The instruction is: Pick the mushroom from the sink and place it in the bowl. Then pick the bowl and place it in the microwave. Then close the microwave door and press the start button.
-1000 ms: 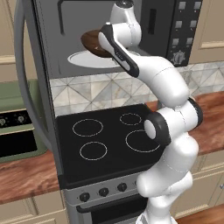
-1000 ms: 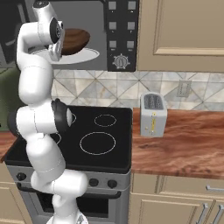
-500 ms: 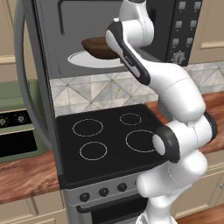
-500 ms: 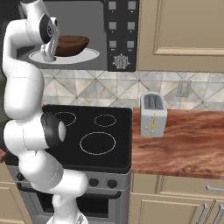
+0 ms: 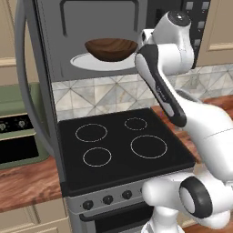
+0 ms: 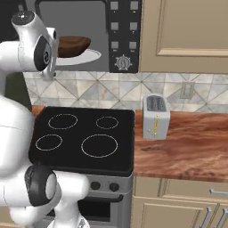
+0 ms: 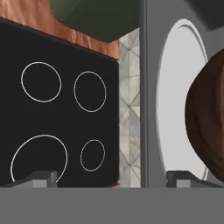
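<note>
Bowl (image 5: 111,49) free; jaws wide, empty

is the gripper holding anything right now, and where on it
Nothing is held. The gripper is open, its fingers spread wide and bare, and the bowl sits on the white turntable plate inside the microwave.

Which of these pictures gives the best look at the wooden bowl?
The left base view: the bowl shows whole on the white turntable. In the right base view the arm hides its left part. The hand view catches one curved side at the edge.
</note>
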Motion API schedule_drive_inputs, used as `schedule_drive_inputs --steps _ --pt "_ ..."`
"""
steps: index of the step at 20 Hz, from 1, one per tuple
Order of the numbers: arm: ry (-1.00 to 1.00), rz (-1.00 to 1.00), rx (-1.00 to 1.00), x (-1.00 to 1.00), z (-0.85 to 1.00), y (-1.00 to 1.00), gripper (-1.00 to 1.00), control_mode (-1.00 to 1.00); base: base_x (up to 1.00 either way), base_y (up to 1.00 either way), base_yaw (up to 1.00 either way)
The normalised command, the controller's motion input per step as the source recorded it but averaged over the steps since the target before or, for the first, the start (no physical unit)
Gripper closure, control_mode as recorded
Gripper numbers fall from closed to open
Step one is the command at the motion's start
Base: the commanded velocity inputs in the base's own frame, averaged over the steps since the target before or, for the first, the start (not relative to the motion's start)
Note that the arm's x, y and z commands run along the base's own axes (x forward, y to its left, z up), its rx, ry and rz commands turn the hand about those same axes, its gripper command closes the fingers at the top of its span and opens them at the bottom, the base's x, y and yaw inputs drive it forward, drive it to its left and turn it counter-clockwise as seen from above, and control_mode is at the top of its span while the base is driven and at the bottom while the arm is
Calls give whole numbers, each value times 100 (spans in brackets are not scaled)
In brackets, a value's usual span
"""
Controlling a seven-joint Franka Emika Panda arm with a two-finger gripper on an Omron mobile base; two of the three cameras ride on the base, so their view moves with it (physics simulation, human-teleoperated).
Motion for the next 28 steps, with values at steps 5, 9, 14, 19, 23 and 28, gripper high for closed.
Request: schedule_drive_inputs --steps 5,9,14,19,23,28 --pt "-21 5 0 -100 -51 -6 -100 -100 0 0 0" --pt "-21 5 -4 -100 -73 32 -100 -100 0 0 0" --pt "-23 0 -7 -100 -78 82 -100 -100 0 0 0" --pt "-11 0 -9 -53 -71 97 -100 -100 0 0 0" --pt "-15 0 0 -38 -54 69 -100 -100 0 0 0" --pt "-18 0 0 -26 -63 42 -100 -100 0 0 0"
